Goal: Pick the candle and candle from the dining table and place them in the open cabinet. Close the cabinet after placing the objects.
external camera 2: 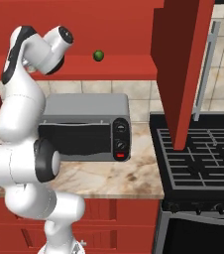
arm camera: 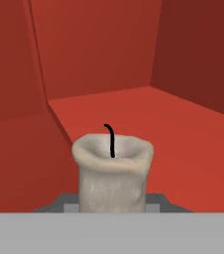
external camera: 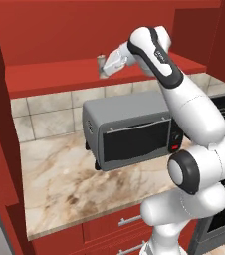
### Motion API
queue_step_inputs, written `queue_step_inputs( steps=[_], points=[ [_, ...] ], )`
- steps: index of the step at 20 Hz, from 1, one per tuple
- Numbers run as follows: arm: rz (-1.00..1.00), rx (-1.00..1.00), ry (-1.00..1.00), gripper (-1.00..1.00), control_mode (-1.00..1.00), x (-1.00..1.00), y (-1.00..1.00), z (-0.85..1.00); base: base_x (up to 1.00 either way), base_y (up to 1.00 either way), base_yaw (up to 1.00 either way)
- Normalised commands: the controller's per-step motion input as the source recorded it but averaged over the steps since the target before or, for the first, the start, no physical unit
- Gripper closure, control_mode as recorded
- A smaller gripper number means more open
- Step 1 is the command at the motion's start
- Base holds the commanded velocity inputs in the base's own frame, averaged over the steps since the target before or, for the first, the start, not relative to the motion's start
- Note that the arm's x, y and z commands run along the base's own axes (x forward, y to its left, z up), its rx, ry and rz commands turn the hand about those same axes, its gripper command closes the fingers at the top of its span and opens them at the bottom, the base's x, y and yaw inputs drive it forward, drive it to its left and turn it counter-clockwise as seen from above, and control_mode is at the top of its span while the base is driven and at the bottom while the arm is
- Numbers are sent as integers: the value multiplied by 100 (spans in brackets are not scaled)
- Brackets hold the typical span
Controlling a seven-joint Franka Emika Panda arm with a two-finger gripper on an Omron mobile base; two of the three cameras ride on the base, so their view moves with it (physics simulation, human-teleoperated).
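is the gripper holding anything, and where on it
Yes: the gripper is shut on the pale candle, holding it low on its sides, wick end up, inside the cabinet.

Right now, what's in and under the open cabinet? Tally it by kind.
Candles: 1, pale grey candle held in the shut jaws over the cabinet shelf
Small green round things: 1, green ball on the shelf
Toaster ovens: 1, grey toaster oven on the counter
Stoves: 0
Total: 3
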Motion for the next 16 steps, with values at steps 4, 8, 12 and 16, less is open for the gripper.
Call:
queue_step_inputs(
  steps=[4,8,12,16],
  points=[
    [0,3,0,100,-100,37,0,-3,0,0,0],
    [0,4,0,100,-100,42,0,-7,0,0,0],
    [0,3,0,100,-100,46,0,-8,0,0,0],
    [0,3,0,100,-100,49,0,-6,0,0,0]
  ],
)
